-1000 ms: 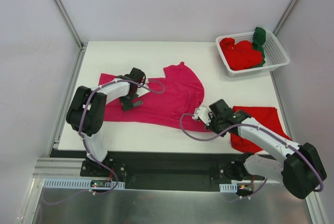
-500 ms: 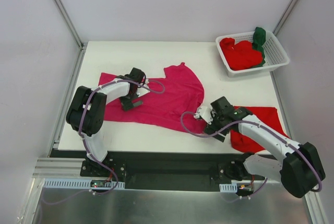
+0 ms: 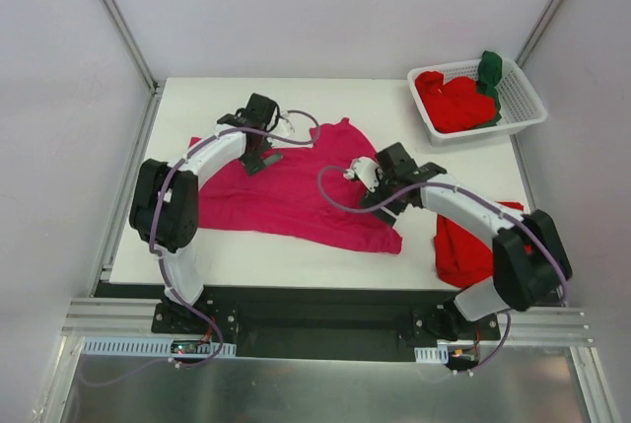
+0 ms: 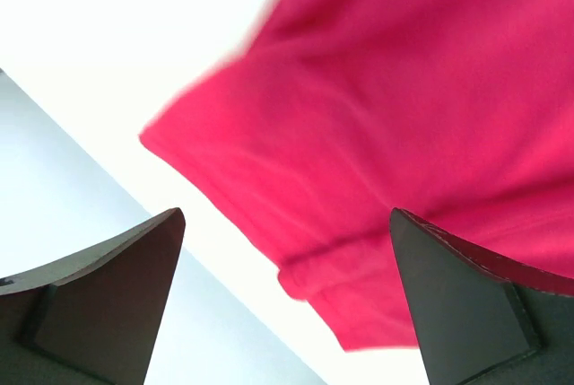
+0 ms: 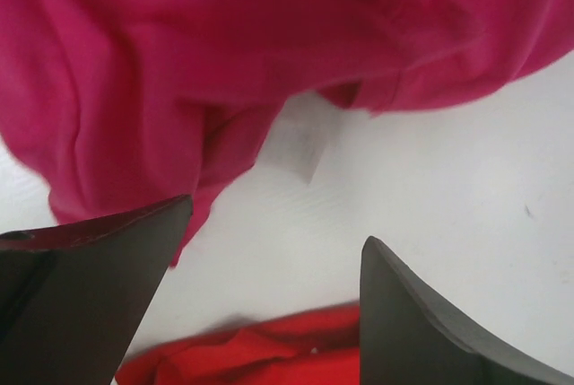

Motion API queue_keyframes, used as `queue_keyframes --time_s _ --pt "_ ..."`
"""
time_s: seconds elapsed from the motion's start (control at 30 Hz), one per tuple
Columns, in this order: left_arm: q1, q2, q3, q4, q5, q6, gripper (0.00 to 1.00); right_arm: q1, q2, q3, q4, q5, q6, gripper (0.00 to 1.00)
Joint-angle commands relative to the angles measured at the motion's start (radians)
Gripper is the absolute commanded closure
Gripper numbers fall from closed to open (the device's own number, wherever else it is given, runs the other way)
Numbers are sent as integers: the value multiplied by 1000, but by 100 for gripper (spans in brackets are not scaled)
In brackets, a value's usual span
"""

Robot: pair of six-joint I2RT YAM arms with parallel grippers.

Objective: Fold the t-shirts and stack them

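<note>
Hovering over the pink shirt [image 3: 296,196] spread across the middle of the table [image 3: 296,107], the left gripper [image 3: 258,152] at its far left sleeve and the right gripper [image 3: 383,196] near its right side both have fingers apart and hold nothing, so a careless pinch could catch one rumpled layer and pull the cloth crooked. Its near right corner lies close to the table's near edge and near the folded red shirt [image 3: 473,255], which a sweep might disturb; open room lies along the far side, left of the basket [image 3: 523,117].
</note>
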Motion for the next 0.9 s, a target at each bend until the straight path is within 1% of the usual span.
queue_keyframes --time_s 0.0,0.17,0.3,0.33,0.43,0.53,0.63,0.7,0.73,0.77,0.87 --pt "-12 88 110 -13 58 -39 1 -16 128 142 0 -80 64 18" --pt "-26 212 247 -13 93 -65 1 -14 162 190 21 -121 65 19" --pt "-66 250 307 -27 124 -89 1 -8 124 179 12 -170 67 19" --pt "-90 250 312 -36 133 -99 1 -4 112 167 14 -176 61 19" --pt "-141 240 316 -54 159 -123 1 1 84 127 9 -113 59 19" --pt "-169 200 309 -99 187 -155 1 -4 63 97 -20 -59 56 18" --pt "-193 123 276 -157 219 -185 1 -16 34 54 -34 -10 53 18" --pt "-199 50 224 -195 237 -201 1 -36 7 34 -49 8 50 18" --pt "-204 27 200 -205 239 -203 1 -65 -2 20 -55 7 47 18" --pt "-207 -22 153 -211 236 -203 1 -80 -20 14 -69 10 44 18" --pt "-230 -105 82 -234 225 -212 1 -135 -75 -8 -94 16 29 18"
